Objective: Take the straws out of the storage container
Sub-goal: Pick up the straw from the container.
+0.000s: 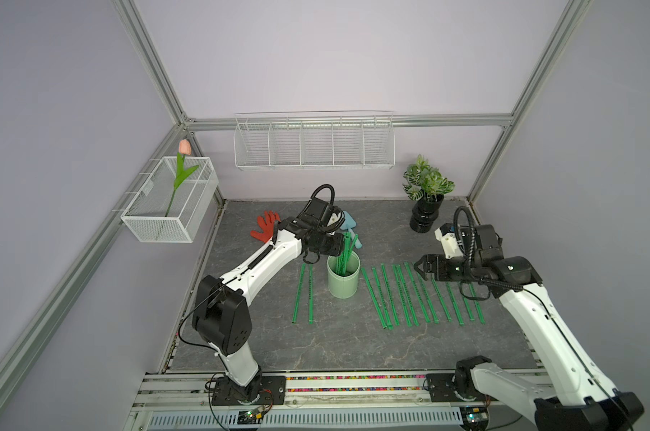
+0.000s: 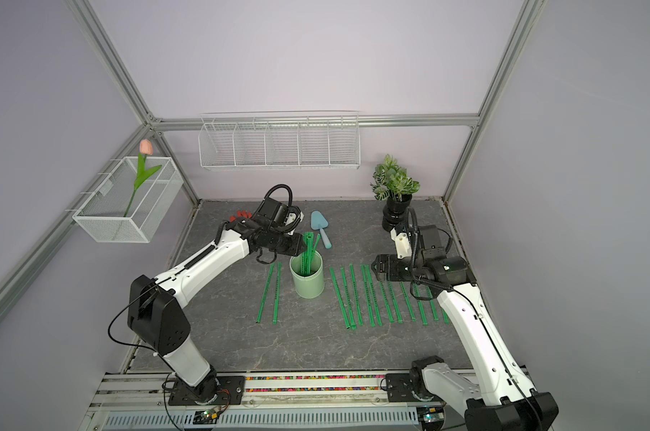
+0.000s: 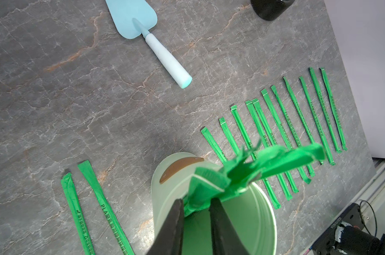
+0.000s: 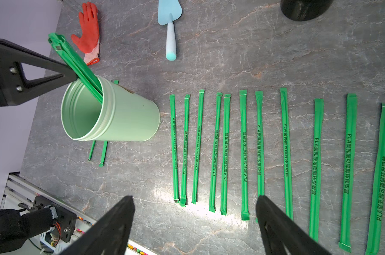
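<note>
The storage container [image 1: 344,284] [image 2: 308,285] is a pale mint-green cup standing upright mid-table. A few straws [image 1: 347,249] [image 3: 209,183] [image 4: 76,64] lean out of it toward the back. My left gripper [image 1: 340,248] [image 3: 197,202] is just above the cup's rim, part open at that bundle, not yet shut on it. Two straws [image 1: 304,294] lie flat left of the cup. Several more straws [image 1: 409,294] [image 4: 242,143] lie in a row to its right. My right gripper [image 1: 418,268] [image 4: 195,198] hovers open over that row, holding nothing.
A blue trowel [image 2: 320,227] [image 3: 143,26] and a red glove [image 1: 265,225] [image 4: 88,28] lie behind the cup. A black plant pot [image 1: 424,216] stands at the back right. A wire rack [image 1: 312,145] hangs on the back wall and a mesh basket [image 1: 170,209] with a tulip on the left.
</note>
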You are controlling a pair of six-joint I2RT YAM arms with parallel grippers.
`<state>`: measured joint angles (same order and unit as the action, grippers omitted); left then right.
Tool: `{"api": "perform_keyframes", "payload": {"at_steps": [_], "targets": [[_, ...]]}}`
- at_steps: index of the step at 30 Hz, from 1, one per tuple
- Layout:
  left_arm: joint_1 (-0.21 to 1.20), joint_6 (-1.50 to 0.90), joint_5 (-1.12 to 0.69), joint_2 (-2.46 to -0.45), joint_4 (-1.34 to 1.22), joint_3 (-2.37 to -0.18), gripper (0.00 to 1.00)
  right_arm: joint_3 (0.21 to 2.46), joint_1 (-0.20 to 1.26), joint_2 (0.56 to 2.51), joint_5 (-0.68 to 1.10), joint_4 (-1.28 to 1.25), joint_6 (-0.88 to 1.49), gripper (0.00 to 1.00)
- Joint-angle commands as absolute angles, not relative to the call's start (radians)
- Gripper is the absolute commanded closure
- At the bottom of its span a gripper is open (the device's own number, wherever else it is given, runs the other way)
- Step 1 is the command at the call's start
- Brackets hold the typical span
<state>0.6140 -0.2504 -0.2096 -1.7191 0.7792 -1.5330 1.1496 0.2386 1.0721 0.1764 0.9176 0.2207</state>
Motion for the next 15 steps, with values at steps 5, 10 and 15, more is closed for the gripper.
{"api": "perform_keyframes", "payload": {"at_steps": [5, 10, 15], "targets": [[0.62, -0.239, -0.189, -1.733, 0.808, -1.567, 0.8, 1.127, 0.245, 1.078, 0.181, 0.904, 0.221, 0.11], [0.62, -0.235, -0.183, -1.729, 0.812, -1.568, 0.83, 1.129, 0.245, 1.078, 0.183, 0.902, 0.223, 0.11], [0.62, -0.229, -0.178, -1.736, 0.819, -1.574, 0.84, 1.132, 0.246, 1.077, 0.183, 0.905, 0.224, 0.11]]}}
